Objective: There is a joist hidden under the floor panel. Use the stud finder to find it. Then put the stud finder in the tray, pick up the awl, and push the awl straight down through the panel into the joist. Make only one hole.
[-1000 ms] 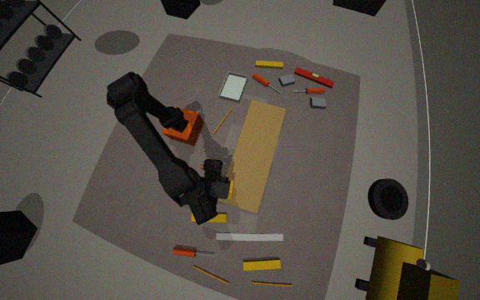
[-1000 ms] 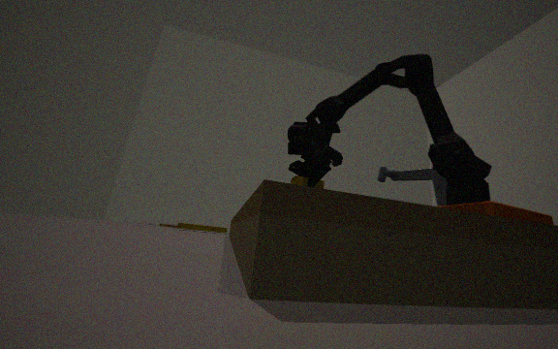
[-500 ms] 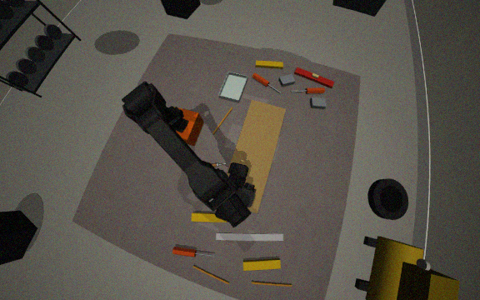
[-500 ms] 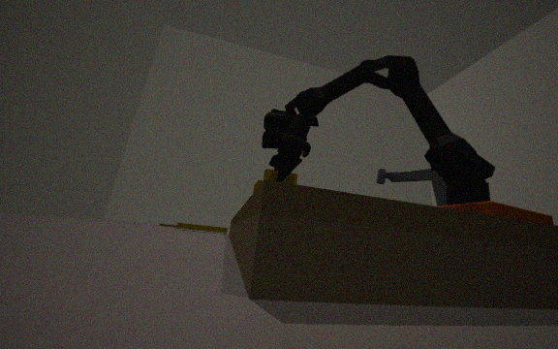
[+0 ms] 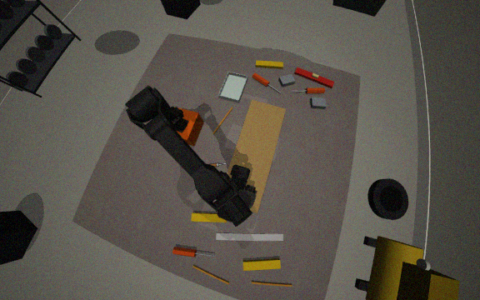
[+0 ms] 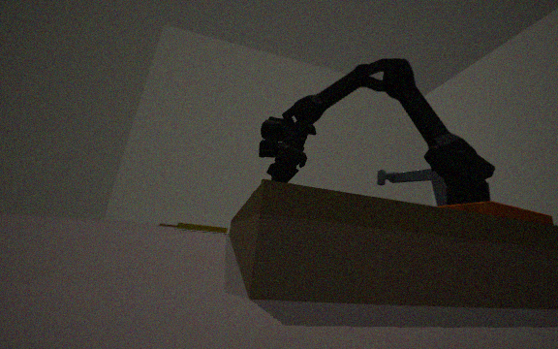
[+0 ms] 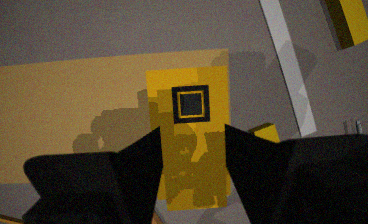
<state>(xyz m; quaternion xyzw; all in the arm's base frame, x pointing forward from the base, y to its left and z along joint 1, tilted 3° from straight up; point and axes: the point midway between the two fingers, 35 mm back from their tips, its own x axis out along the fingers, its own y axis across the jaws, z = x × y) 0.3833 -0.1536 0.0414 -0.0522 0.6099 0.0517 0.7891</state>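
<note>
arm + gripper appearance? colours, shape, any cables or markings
Matte black arm of chunky boxy links, mounted on an orange block base. The black parallel-jaw gripper has two wedge-shaped fingers tapering to points. No cables, logos or markings visible.
</note>
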